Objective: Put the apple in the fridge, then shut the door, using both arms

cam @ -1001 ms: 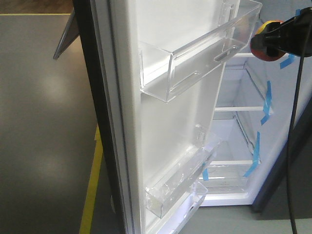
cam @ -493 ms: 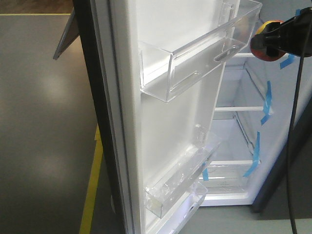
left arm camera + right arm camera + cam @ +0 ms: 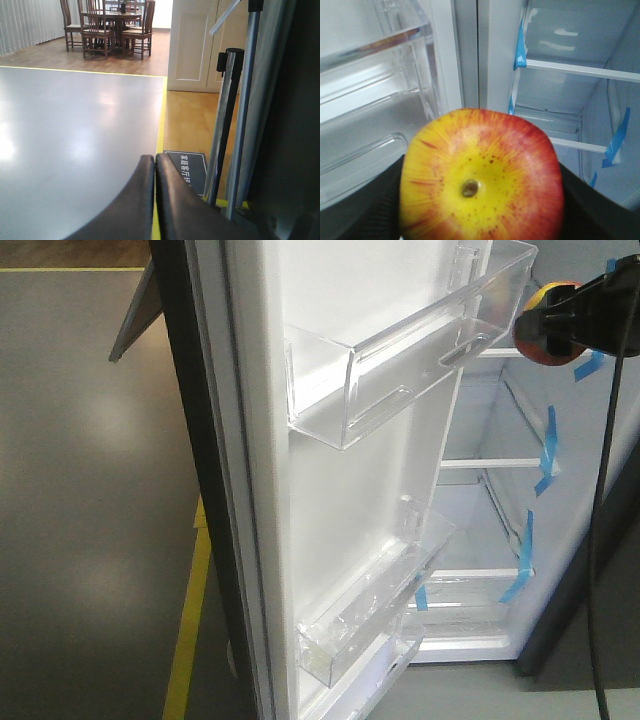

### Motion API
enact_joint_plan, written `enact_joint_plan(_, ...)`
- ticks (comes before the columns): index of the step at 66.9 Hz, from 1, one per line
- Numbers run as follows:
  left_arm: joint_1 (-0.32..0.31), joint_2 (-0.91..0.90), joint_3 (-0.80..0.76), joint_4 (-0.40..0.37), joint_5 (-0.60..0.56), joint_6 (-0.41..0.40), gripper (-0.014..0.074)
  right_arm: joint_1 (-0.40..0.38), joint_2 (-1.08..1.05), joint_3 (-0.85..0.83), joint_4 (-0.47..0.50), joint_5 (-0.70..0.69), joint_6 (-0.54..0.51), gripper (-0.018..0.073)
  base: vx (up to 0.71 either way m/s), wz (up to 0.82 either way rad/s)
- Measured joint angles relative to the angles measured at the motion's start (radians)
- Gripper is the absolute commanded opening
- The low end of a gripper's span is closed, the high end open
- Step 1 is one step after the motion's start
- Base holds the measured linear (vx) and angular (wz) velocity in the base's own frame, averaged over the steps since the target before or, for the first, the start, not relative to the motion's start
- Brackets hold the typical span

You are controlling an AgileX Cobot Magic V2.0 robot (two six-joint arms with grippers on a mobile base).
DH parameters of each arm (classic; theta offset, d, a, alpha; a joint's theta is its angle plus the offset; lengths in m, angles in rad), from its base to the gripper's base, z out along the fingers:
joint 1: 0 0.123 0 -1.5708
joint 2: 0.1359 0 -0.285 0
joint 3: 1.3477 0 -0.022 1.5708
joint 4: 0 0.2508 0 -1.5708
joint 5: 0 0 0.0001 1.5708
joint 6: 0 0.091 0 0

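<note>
Left gripper (image 3: pixel 155 162) pinched together; right gripper (image 3: pixel 565 318) clamped on apple (image 3: pixel 480 175)

Left fingers smooth, black, touching, over glossy grey floor. Door (image 3: pixel 260 490) open: white liner, clear plastic bin (image 3: pixel 400 360). Apple round, shiny, red with yellow streaks, held just beside that bin, before the fridge (image 3: pixel 480 410) with its white shelves.

Open fridge (image 3: pixel 475 505); bins on the door (image 3: pixel 270 540) crowd the left side.
The door stands wide, its upper clear bin (image 3: pixel 400 350) jutting just beside the right end effector (image 3: pixel 548 325) gripping the apple (image 3: pixel 536 340). Past them the compartments lie free between white shelves (image 3: pixel 490 463); lower bins (image 3: pixel 360 625) narrow the bottom gap.
</note>
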Motion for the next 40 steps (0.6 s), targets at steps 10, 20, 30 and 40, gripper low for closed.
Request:
enact_joint_plan(10,0.000,0.000,0.000,0.000,0.000,0.000,-0.0006,0.000,0.000,0.000,0.000,0.000,0.000,0.0150,0.00,0.00)
enact_joint_plan(20,0.000,0.000,0.000,0.000,0.000,0.000,-0.0006,0.000,0.000,0.000,0.000,0.000,0.000,0.0150,0.00,0.00)
enact_joint_plan(30,0.000,0.000,0.000,0.000,0.000,0.000,-0.0006,0.000,0.000,0.000,0.000,0.000,0.000,0.0150,0.00,0.00)
enact_joint_plan(40,0.000,0.000,0.000,0.000,0.000,0.000,-0.0006,0.000,0.000,0.000,0.000,0.000,0.000,0.0150,0.00,0.00)
